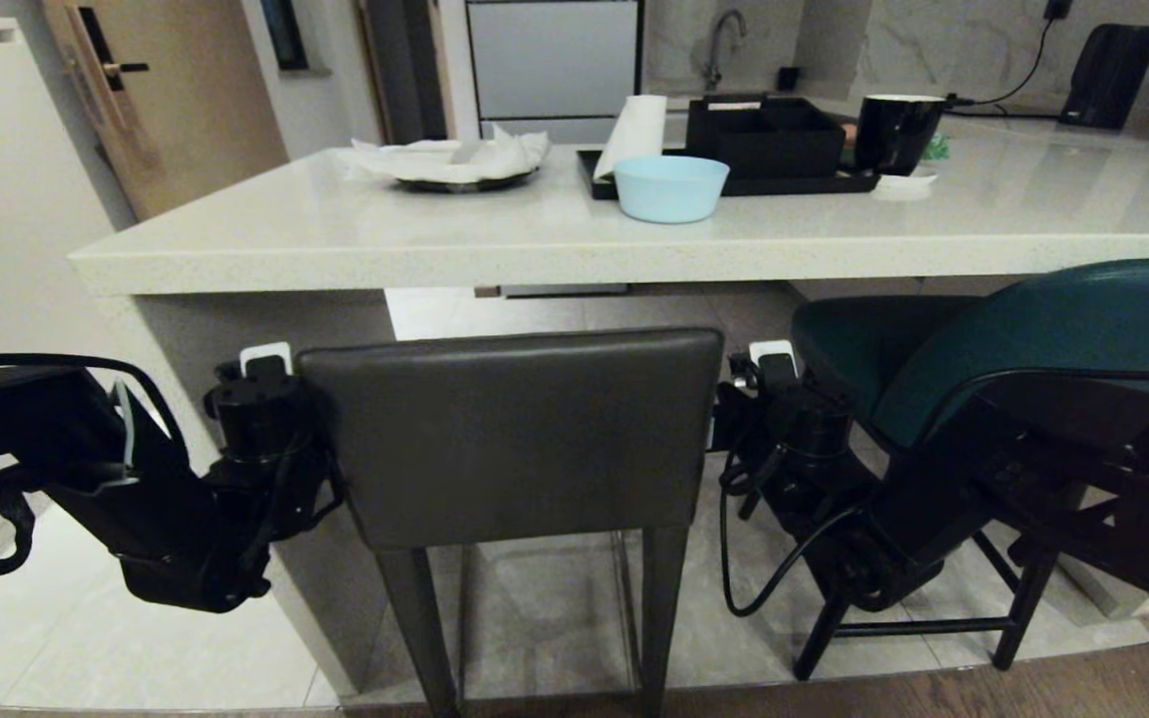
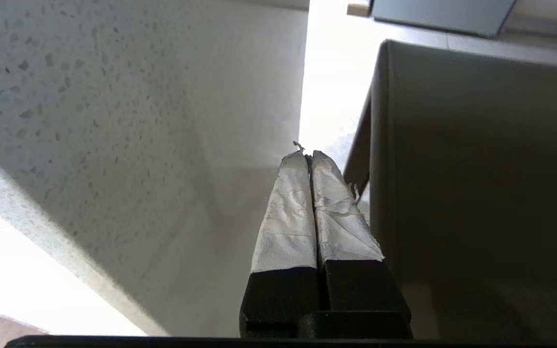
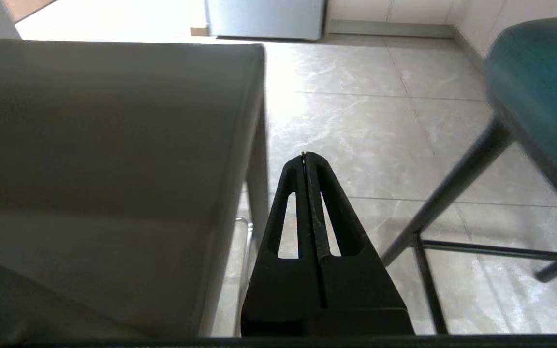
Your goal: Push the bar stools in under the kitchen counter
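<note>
- Head view: grey stool (image 1: 515,439) stands before the counter (image 1: 555,244), back just below the stone edge — teal stool (image 1: 1023,339) beside it.
- Left gripper (image 2: 307,157), fingers pressed together, beside the grey stool's left edge.
- Right gripper (image 3: 304,157) — fingers pressed together, between both stools.
</note>
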{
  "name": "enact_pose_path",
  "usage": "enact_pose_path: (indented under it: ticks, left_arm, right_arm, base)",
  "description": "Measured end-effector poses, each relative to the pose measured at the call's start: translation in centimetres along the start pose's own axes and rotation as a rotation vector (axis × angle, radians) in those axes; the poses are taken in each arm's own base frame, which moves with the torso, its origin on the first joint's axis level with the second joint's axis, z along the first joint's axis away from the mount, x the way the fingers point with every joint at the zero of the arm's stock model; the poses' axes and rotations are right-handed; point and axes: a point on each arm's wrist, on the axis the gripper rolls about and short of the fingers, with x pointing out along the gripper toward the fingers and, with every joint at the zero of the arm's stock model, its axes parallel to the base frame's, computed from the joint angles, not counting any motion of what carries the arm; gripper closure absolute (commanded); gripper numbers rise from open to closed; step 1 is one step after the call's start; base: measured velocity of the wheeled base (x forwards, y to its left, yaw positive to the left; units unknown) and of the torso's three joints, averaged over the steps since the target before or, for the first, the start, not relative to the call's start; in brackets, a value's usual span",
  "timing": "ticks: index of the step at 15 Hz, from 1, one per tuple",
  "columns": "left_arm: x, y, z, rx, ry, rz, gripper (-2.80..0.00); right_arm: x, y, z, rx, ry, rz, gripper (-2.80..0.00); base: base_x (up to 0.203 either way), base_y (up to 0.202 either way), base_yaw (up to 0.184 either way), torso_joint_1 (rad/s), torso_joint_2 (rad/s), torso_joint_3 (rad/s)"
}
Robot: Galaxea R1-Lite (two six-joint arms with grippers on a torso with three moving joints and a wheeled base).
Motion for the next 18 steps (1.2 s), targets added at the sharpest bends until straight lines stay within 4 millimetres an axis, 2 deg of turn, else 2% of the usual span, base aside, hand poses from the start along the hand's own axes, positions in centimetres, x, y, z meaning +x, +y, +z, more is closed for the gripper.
enact_pose_path:
  ticks: [2,6,11,13,15,18]
  left_arm:
    - [0.2,1.5,0.6,-0.007,-0.012,0.034,0.00]
    - [0.3,4.3,1.8,-0.026,-0.043,0.103,0.00]
    - [-1.5,5.4,2.1,-0.021,-0.018,0.112,0.00]
    - [-4.2,6.5,1.7,-0.033,0.033,0.089,0.00]
    - [-7.9,7.4,2.0,-0.050,0.067,0.007,0.00]
    - [-13.6,8.4,4.1,-0.066,0.029,-0.121,0.00]
  right_arm:
    - [-0.3,-0.4,0.4,0.008,-0.009,0.001,0.00]
    - [-0.8,-3.5,1.6,0.012,-0.021,-0.067,0.00]
    - [-2.5,-4.6,2.2,0.006,-0.004,-0.093,0.00]
    - [-4.6,-4.9,2.4,-0.008,0.031,-0.096,0.00]
    - [-8.0,-5.3,2.2,-0.029,0.095,-0.115,0.00]
    - [-13.3,-6.2,3.5,-0.056,0.130,-0.161,0.00]
  base:
    - [0.000,0.000,0.000,0.000,0.00,0.000]
    - [0.000,0.000,0.000,0.000,0.00,0.000]
    - [0.000,0.000,0.000,0.000,0.00,0.000]
    - [0.000,0.000,0.000,0.000,0.00,0.000]
    - [0.000,0.000,0.000,0.000,0.00,0.000]
    - [0.000,0.000,0.000,0.000,0.00,0.000]
